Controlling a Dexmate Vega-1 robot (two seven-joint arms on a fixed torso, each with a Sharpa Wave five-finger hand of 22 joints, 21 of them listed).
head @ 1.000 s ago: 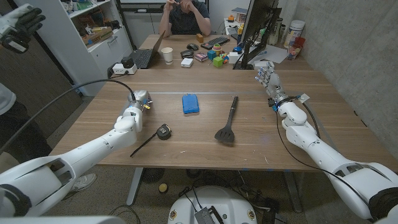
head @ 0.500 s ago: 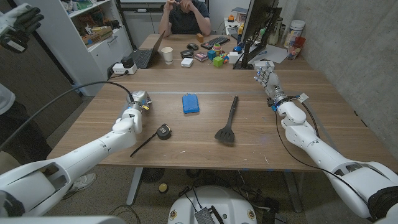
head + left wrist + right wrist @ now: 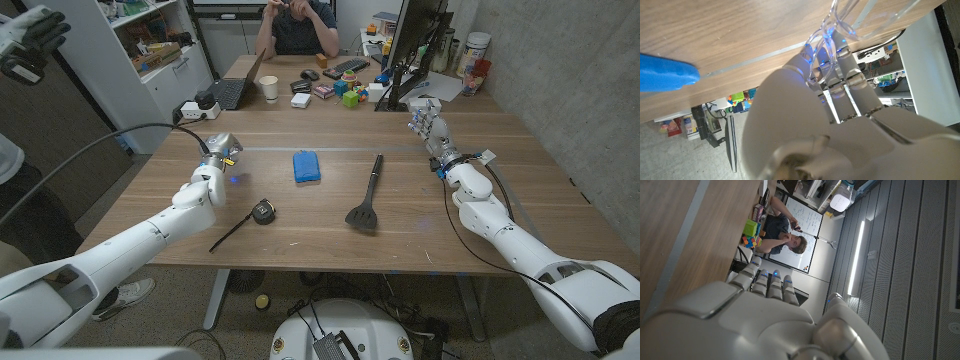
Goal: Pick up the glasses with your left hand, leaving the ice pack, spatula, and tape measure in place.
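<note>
My left hand (image 3: pixel 216 152) is raised over the table's left side, and its fingers (image 3: pixel 850 75) grip the clear plastic glasses (image 3: pixel 832 22), which jut out past the fingertips. The blue ice pack (image 3: pixel 307 166) lies at mid-table, to the right of that hand; its edge also shows as a blue ice pack (image 3: pixel 665 76) in the left wrist view. The black spatula (image 3: pixel 365 195) lies right of the ice pack. The tape measure (image 3: pixel 263 211) sits nearer the front edge. My right hand (image 3: pixel 426 120) waits at the far right with fingers (image 3: pixel 771 282) straight, holding nothing.
A thin black strap is attached to the tape measure. At the table's far end are a laptop (image 3: pixel 232 92), a white cup (image 3: pixel 269 88), coloured cubes (image 3: pixel 349 96) and a monitor (image 3: pixel 415 45). A person (image 3: pixel 296 25) sits behind them. Shelves (image 3: pixel 150 55) stand at the left.
My left hand has moved up and away from the front edge with the glasses in it. The ice pack, spatula, tape measure and right arm have stayed put.
</note>
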